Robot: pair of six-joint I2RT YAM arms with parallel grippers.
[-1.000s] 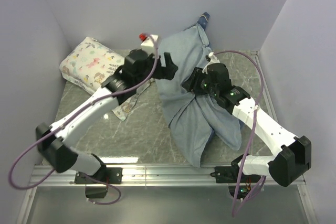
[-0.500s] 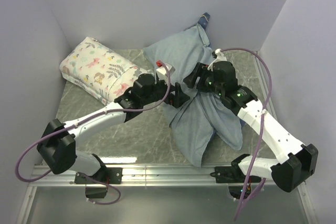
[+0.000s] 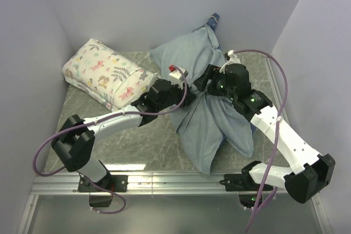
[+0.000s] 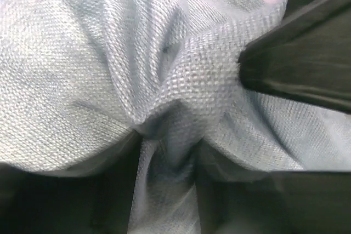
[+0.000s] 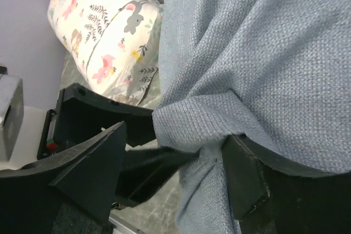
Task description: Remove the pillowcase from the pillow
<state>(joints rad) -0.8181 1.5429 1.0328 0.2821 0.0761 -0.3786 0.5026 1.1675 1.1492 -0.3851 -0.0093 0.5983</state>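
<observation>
The pillowcase (image 3: 208,130) lies with its pale blue-grey side out, from the back wall to the table's front; a dark navy tip (image 3: 213,20) shows at the back. The pillow is in view. My left gripper (image 3: 188,98) is closing on a fold of the pillowcase (image 4: 82,80); cloth fills the gap at the left gripper (image 4: 164,163). My right gripper (image 3: 204,84) sits just right of it, open. In the right wrist view the right gripper (image 5: 175,152) straddles a bunch of pillowcase (image 5: 263,42), which touches only the right finger, and the left gripper's finger (image 5: 148,173) pokes in between.
The floral-print pillow (image 3: 104,72) lies at the back left, its corner near the left arm. Lilac walls close in the back and both sides. Grey marbled tabletop (image 3: 142,141) shows in front of the left arm. A metal rail runs along the near edge.
The left arm swung from the back, near the floral pillow, forward and right to the cloth's middle, then began closing on a fold. The right gripper opened wider and shifted slightly back.
</observation>
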